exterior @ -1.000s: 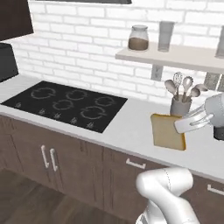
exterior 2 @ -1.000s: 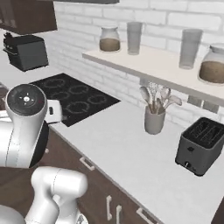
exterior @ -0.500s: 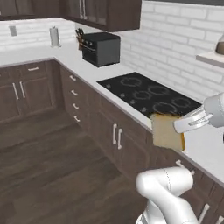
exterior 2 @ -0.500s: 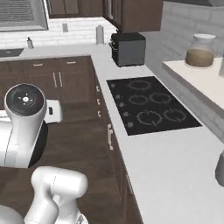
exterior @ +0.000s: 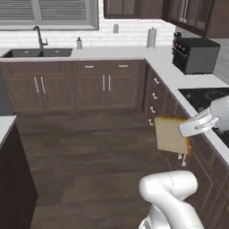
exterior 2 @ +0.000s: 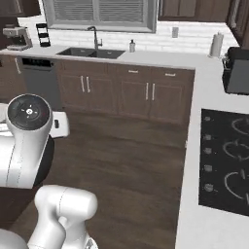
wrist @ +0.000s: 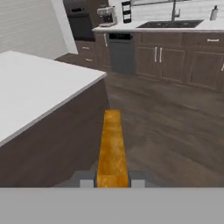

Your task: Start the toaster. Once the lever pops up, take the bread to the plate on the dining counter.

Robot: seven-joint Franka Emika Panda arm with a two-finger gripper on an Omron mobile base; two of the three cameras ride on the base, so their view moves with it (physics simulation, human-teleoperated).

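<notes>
- Gripper (exterior: 187,135) clamped on the bread (exterior: 170,134) — slice held edge-on between the jaws, above the floor
- Probably light, stiff, crumbly — grip the flat faces gently
- Dining counter (wrist: 35,87) ahead, to one side

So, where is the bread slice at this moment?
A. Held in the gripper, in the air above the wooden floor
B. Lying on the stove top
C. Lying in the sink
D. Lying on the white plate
A: the gripper clamps the bread slice by one edge, and it hangs over the wooden floor.
</notes>
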